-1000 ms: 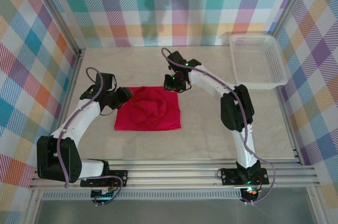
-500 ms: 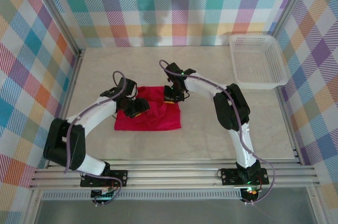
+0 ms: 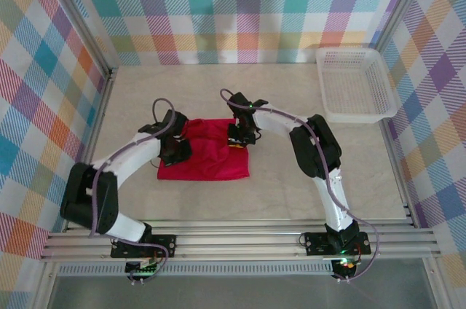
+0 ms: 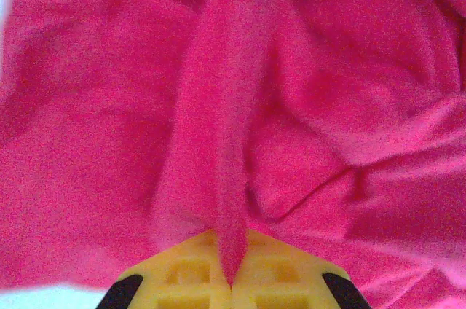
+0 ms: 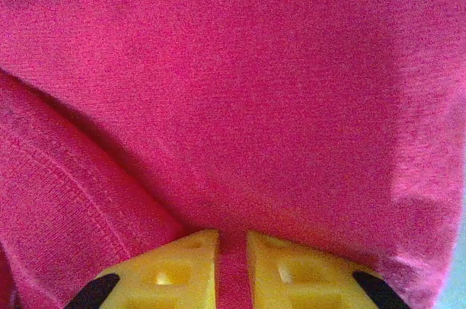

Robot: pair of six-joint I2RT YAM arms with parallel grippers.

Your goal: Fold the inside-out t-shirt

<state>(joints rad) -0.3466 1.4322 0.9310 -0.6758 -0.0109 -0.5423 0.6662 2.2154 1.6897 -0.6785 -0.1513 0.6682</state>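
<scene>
The red t-shirt [image 3: 215,163] lies on the table [image 3: 291,185] left of centre, bunched into a rough rectangle with loose folds across its top. Both arms reach in over it from opposite sides.

The left claw [image 3: 178,151] sits over the shirt's left part. In its wrist view the yellow pads [image 4: 186,280] are pressed together on a thin ridge of cloth, which rises between them and runs away up the picture. The claw is fully closed on that pinch of fabric, a hold that looks meant for lifting or pulling this side.

The right claw [image 3: 237,137] is over the shirt's right side. Its pads are nearly together, with a narrow strip of red cloth visible through the slit between them and a stitched hem just to the left. It is slightly open over the shirt, probably near an edge.

Once gripped on each side, the cloth can be drawn taut and spread or turned before folding. I judge the fold proper is not yet made, since the shirt is wrinkled and uneven.

A white basket [image 3: 357,83] stands well apart at the far right
</scene>
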